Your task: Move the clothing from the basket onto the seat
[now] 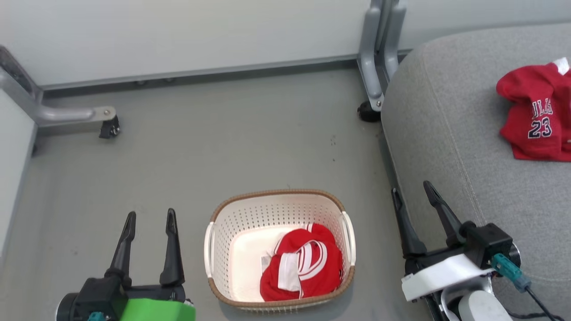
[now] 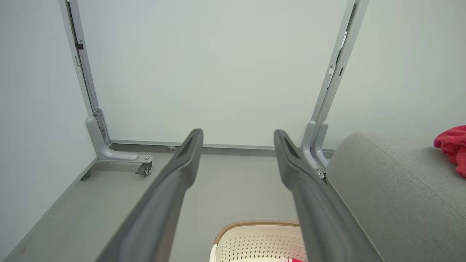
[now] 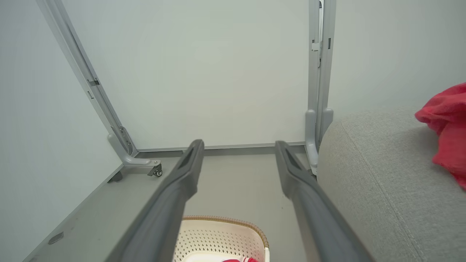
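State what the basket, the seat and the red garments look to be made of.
Basket: apparently moulded plastic, cream, slightly glossy, with regular punched holes; its brown rim looks woven, possibly imitation. Seat: grey woven upholstery fabric, matte, with stitched seams. Garment in the basket and jersey on the seat: soft red cloth that crumples and folds, probably a sports knit; fibre cannot be told.
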